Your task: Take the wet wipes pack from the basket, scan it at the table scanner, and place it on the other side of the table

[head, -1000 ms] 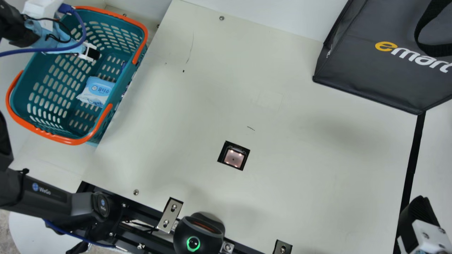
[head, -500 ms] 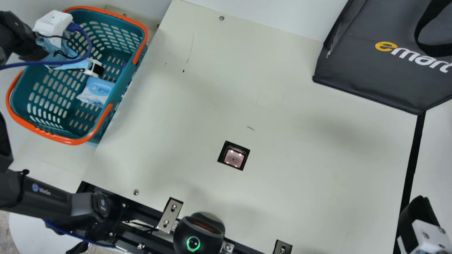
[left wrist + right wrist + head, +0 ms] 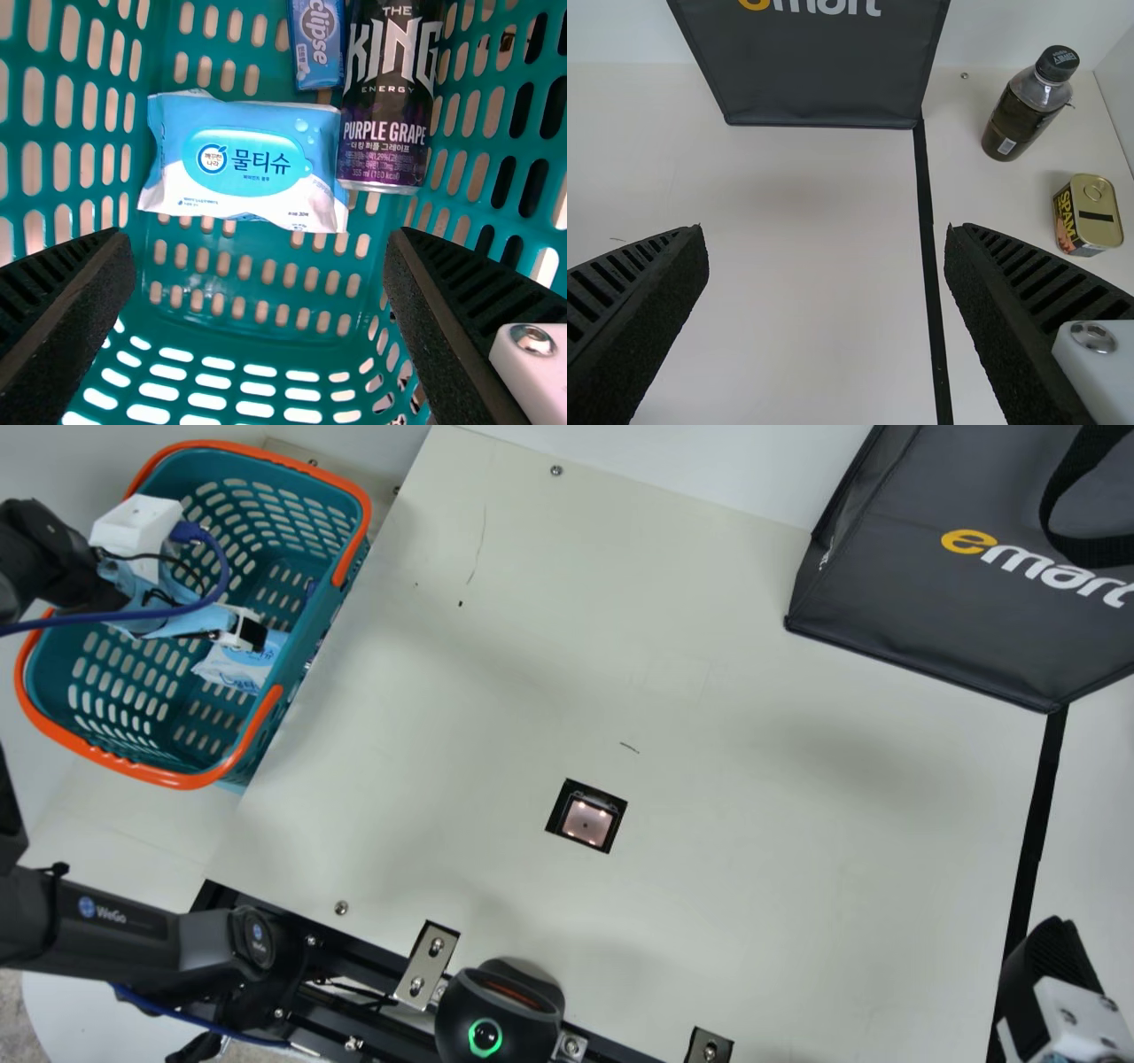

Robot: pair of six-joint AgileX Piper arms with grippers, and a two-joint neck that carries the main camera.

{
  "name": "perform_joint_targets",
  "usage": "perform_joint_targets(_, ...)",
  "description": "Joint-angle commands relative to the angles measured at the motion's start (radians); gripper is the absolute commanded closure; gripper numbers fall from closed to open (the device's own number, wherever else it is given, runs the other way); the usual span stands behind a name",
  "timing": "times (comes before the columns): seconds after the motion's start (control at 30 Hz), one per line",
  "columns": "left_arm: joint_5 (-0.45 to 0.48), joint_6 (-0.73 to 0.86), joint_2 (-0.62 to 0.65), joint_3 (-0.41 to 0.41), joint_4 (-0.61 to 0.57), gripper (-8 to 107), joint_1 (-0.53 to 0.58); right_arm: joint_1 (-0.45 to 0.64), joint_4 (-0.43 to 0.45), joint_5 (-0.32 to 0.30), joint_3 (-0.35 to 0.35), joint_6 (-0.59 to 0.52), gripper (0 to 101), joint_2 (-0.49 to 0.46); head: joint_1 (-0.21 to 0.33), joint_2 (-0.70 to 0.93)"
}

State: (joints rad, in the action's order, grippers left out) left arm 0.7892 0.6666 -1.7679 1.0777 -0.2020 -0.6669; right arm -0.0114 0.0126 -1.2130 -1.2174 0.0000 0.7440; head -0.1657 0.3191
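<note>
My left gripper (image 3: 252,636) is over the basket (image 3: 168,781) in the main view, above the upper part of the light blue wet wipes pack (image 3: 232,670) and partly covering it. In the left wrist view the left gripper (image 3: 261,266) is open, and the wet wipes pack (image 3: 244,164) lies flat on the basket floor, untouched by the fingers. The table scanner (image 3: 586,820) is set into the table and lit. At the main view's lower right stands my right gripper (image 3: 1045,965); in the right wrist view the right gripper (image 3: 827,266) is open over bare table.
Beside the pack in the basket are a purple drink can (image 3: 388,106) and a small blue packet (image 3: 316,44). A dark bag (image 3: 939,576) stands at the back right. Past the black tape (image 3: 928,230) are a bottle (image 3: 1029,104) and a food can (image 3: 1088,215).
My left gripper has moved within the basket, toward the main view's bottom, and now covers part of the wet wipes pack. The right gripper has stayed still.
</note>
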Motion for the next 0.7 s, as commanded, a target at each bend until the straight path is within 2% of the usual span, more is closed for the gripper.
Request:
perform_joint_targets(0.0, -0.006, -0.007, 0.001, -0.006, -0.004, 9, -0.003, 0.000, 0.000, 0.000, 0.000, 0.000, 6, 0.000, 0.027, 0.002)
perform_joint_targets(0.2, -0.043, -0.139, -0.013, -0.014, -0.020, 9, -0.006, 0.000, 0.000, 0.000, 0.000, 0.000, 6, 0.000, 0.027, 0.002)
perform_joint_targets(0.47, -0.135, -0.449, -0.011, -0.053, 0.000, 9, 0.025, 0.000, 0.000, 0.000, 0.000, 0.000, 6, 0.000, 0.027, 0.002)
perform_joint_targets(0.67, -0.194, -0.700, -0.011, -0.083, 0.064, 9, 0.042, 0.000, 0.000, 0.000, 0.000, 0.000, 6, 0.000, 0.027, 0.002)
